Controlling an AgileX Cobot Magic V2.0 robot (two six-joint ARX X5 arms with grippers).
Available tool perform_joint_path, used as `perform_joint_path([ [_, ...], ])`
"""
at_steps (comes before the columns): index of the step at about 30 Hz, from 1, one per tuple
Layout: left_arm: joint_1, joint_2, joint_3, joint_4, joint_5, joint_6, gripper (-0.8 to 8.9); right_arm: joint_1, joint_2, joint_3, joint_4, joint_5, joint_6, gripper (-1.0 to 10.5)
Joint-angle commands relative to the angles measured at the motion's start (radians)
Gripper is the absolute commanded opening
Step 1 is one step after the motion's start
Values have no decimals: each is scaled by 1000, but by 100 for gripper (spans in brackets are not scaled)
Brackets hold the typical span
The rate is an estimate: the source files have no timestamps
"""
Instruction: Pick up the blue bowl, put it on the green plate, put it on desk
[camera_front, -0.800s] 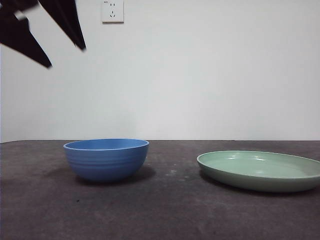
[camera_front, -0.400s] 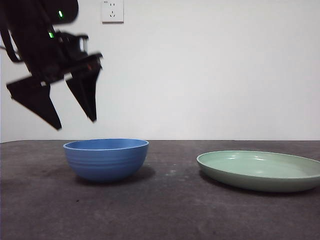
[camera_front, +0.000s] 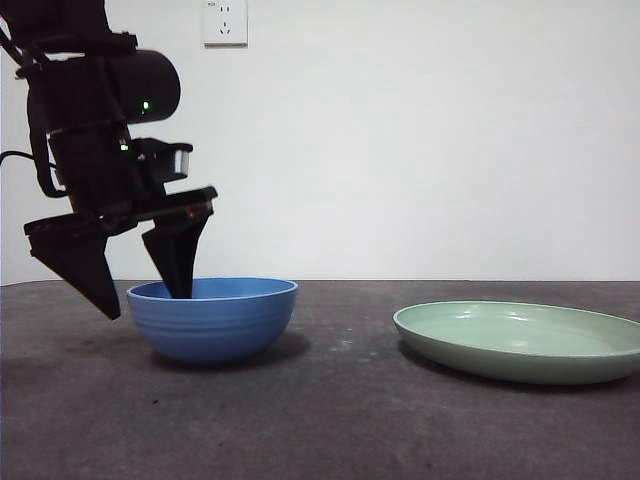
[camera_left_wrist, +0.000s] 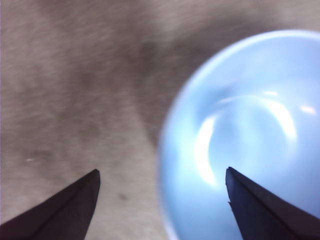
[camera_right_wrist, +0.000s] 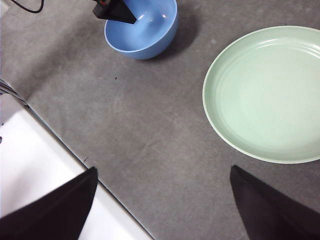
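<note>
Front view: your left pincer (camera_front: 145, 295) stands at the blue bowl (camera_front: 213, 318), jaws spread wide, one tip inside the bowl and the other outside the wall, so the rim lies between them. The left wrist view agrees: one jaw over the blue interior, the other over bare worktop (camera_left_wrist: 75, 100). Nothing is gripped yet.

Risks, as judged from here:
- Rim grasp on a curved wall: if you close off-centre, the bowl may tilt or skid on the worktop.
- The inside looks glossy, with bright highlights; a smooth wall may slip between the jaws when lifted.
- A one-sided hold may let the bowl hang crooked and catch the plate's rim on arrival.

Items:
- Blue bowl: round, medium blue, faint horizontal ridges outside, upright on the worktop, well apart from the plate.
- Green plate (camera_front: 520, 340): wide, shallow, pale green, glossy, low rim, nothing on it.
- Worktop: dark grey-brown, matte, mottled.
- Right pincer (camera_right_wrist: 162, 205): jaws wide, holding nothing, waiting high above the worktop near the plate.
</note>
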Motion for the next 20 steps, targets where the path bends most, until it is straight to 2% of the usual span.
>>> perform_joint_path([
  [1,-5,16,24,19,-6,2,305,5,5,18,9,-2,3,425],
  [7,-5,16,24,18,-6,-16,89,5,5,18,9,-2,3,425],
  [10,-5,16,24,15,-6,-18,24,5,5,18,10,-2,3,425],
  [20,-5,2,25,23,-6,-24,16,5,5,18,10,-1,3,425],
])
